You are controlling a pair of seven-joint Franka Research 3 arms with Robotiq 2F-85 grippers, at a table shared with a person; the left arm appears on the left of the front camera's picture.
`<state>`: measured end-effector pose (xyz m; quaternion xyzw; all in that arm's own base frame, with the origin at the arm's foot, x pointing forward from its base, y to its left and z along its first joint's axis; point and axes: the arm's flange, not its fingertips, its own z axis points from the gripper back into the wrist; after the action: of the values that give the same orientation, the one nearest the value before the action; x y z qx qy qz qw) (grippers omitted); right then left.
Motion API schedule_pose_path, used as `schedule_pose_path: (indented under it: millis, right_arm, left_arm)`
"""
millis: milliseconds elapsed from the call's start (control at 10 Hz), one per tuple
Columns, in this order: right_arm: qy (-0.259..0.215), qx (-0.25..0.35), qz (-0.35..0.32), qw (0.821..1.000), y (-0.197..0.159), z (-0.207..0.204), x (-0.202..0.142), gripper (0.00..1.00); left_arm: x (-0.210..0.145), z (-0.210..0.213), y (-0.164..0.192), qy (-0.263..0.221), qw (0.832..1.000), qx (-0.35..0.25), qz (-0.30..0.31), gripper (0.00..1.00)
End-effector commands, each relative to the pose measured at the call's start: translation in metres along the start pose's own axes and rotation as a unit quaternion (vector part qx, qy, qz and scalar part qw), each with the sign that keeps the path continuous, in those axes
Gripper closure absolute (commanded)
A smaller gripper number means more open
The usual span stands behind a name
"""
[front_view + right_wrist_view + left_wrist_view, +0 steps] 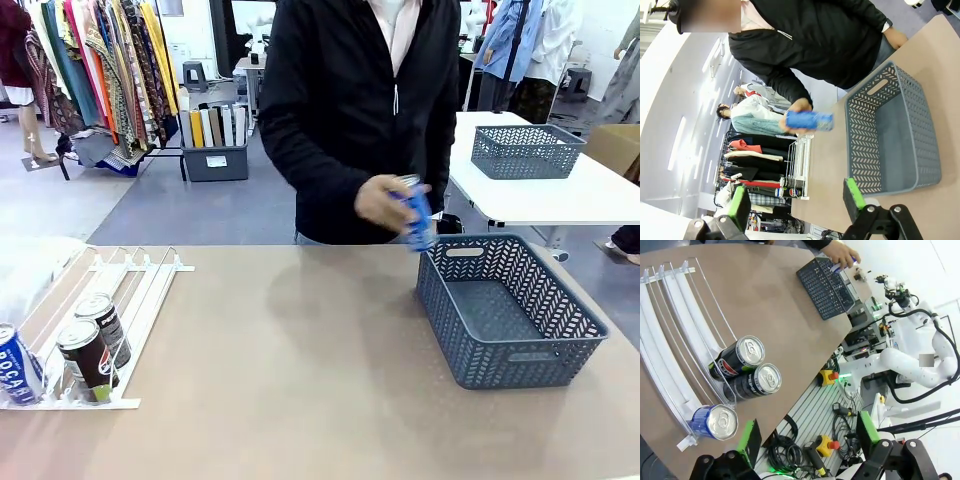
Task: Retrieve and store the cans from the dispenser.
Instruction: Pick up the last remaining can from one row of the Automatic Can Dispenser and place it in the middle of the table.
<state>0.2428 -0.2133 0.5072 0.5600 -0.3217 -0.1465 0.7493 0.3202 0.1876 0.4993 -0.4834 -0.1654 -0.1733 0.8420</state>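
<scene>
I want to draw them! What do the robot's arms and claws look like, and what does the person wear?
The left gripper and right gripper each have two black fingers with bright green pads. The right arm is white and rounded, with black cables running along it. The person wears a black zip jacket with long sleeves over a pale top.
</scene>
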Motion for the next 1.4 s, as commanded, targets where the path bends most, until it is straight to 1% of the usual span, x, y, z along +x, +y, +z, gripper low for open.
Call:
schedule_pose_path:
  millis: [0,100,200,300,400,500,600,700,800,1100,1200,1300]
  right_arm:
    - [-0.007,0.011,0.01,1.0,0.001,-0.002,0.002,0.0]
    - [-0.007,0.011,0.01,1.0,0.001,-0.002,0.002,0.0]
    - [-0.007,0.011,0.01,1.0,0.001,-0.002,0.002,0.0]
    - [-0.007,0.011,0.01,1.0,0.001,-0.002,0.002,0.0]
    - [-0.007,0.011,0.01,1.0,0.001,-0.002,0.002,0.0]
    - [-0.007,0.011,0.01,1.0,0.001,-0.002,0.002,0.0]
    - [-0.007,0.011,0.01,1.0,0.001,-0.002,0.002,0.0]
    - [-0.007,0.011,0.01,1.0,0.001,-0.002,0.002,0.0]
    - [-0.007,0.011,0.01,1.0,0.001,-0.002,0.002,0.0]
    - [-0.007,0.011,0.01,1.0,0.001,-0.002,0.002,0.0]
    - [-0.007,0.011,0.01,1.0,0.001,-0.002,0.002,0.0]
    - [-0.007,0.011,0.01,1.0,0.001,-0.002,0.002,0.0]
  left_arm:
    - [0.0,0.0,0.0,0.0,1.0,0.0,0.0,0.0]
    - [0.006,-0.015,-0.021,0.072,0.988,0.129,0.033,0.0]
    - [0.003,-0.036,-0.042,0.131,0.946,0.285,0.079,0.0]
    - [-0.002,-0.056,-0.057,0.175,0.904,0.38,0.09,0.0]
    - [-0.004,-0.07,-0.064,0.205,0.876,0.426,0.095,0.0]
    - [0.0,-0.079,-0.068,0.195,0.88,0.424,0.088,0.0]
    - [0.006,-0.084,-0.064,0.174,0.866,0.452,0.123,0.0]
    - [0.012,-0.086,-0.06,0.139,0.871,0.446,0.148,0.0]
    - [0.007,-0.076,-0.071,0.144,0.891,0.423,0.076,0.0]
    - [0.007,-0.076,-0.071,0.144,0.891,0.423,0.076,0.0]
    - [0.009,-0.084,-0.071,0.144,0.887,0.43,0.091,0.0]
    - [0.01,-0.107,-0.061,0.141,0.885,0.435,0.083,0.0]
